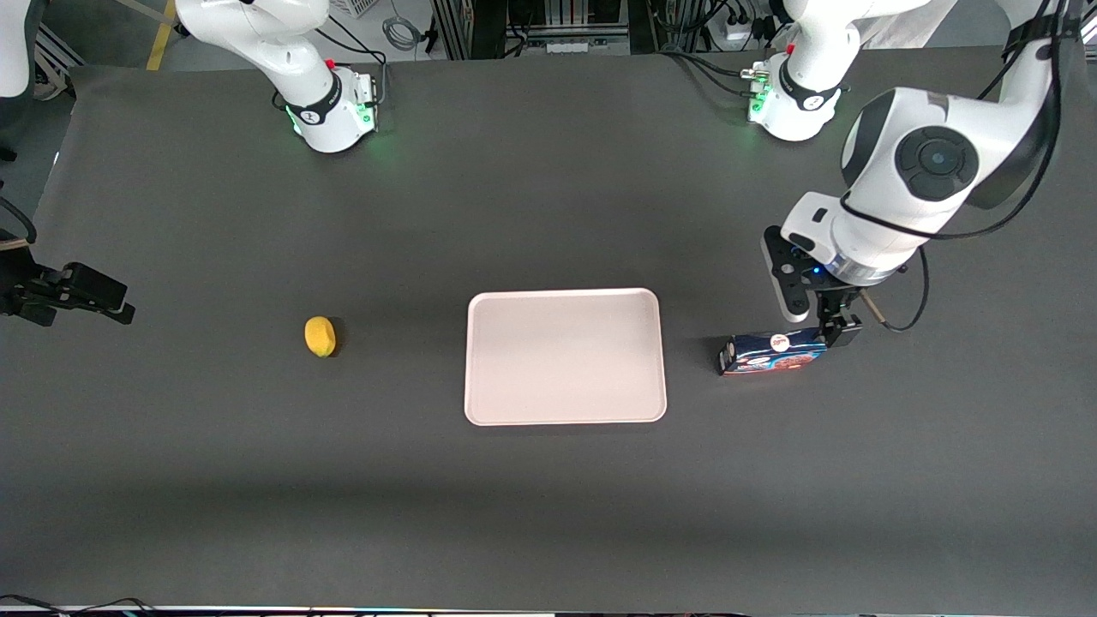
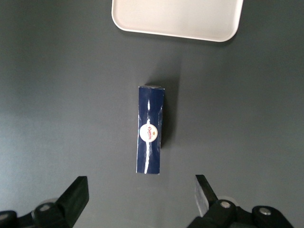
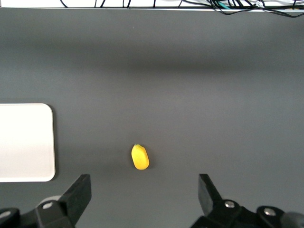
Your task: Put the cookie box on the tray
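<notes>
Gripper, its 2 fingers spread wide, hovers above the cookie box, which lies on the table at 3 o'clock of the tray.

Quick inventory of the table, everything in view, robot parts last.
cookie box: 1, dark blue with round white-red logo, on the table beside the tray, toward the working arm's end.
tray: 1, pale pink, mid-table, nothing on it.
yellow rounded object: 1, yellow, on the table beside the tray, toward the parked arm's end.
table: 1, dark grey.
gripper: 1, black fingers open, over the end of the cookie box, not gripping it.
</notes>
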Tool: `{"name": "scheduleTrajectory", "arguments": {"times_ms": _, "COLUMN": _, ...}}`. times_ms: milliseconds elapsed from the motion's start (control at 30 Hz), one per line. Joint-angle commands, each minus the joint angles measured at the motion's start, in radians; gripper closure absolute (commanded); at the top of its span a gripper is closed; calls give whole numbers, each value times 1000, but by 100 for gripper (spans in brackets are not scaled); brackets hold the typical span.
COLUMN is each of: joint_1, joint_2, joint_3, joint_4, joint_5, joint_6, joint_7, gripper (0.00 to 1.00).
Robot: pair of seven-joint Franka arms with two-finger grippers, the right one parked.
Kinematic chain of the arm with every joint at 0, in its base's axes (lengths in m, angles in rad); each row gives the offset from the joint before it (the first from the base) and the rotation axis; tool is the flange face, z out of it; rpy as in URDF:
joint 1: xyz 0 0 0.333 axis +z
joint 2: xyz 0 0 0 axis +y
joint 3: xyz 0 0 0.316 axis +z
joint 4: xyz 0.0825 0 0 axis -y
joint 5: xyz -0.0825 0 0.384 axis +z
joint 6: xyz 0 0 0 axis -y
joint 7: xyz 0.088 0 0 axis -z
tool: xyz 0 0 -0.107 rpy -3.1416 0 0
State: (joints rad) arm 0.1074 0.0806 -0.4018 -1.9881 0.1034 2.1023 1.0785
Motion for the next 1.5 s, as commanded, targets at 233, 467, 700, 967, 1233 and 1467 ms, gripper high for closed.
{"name": "scheduleTrajectory", "arguments": {"times_ms": 233, "joint_1": 3, "joint_2": 57, "joint_3": 1, "joint_4": -100, "joint_5": 12, "joint_6": 182, "joint_7": 0, "gripper": 0}}
{"name": "scheduleTrajectory", "arguments": {"times_ms": 467, "joint_1": 8, "joint_2": 79, "joint_3": 6, "joint_4": -167, "joint_5": 12, "joint_6": 294, "joint_7": -5, "gripper": 0}}
{"name": "scheduleTrajectory", "arguments": {"times_ms": 700, "joint_1": 6, "joint_2": 113, "joint_3": 15, "joint_4": -196, "joint_5": 13, "joint_6": 375, "joint_7": -8, "gripper": 0}}
{"name": "scheduleTrajectory", "arguments": {"times_ms": 967, "joint_1": -2, "joint_2": 156, "joint_3": 43, "joint_4": -202, "joint_5": 27, "joint_6": 435, "joint_7": -6, "gripper": 0}}
{"name": "scheduleTrajectory", "arguments": {"times_ms": 1233, "joint_1": -12, "joint_2": 194, "joint_3": 61, "joint_4": -201, "joint_5": 42, "joint_6": 475, "joint_7": -9, "gripper": 0}}
{"name": "scheduleTrajectory", "arguments": {"times_ms": 1467, "joint_1": -31, "joint_2": 217, "joint_3": 74, "joint_4": -198, "joint_5": 94, "joint_6": 487, "joint_7": -78, "gripper": 0}}
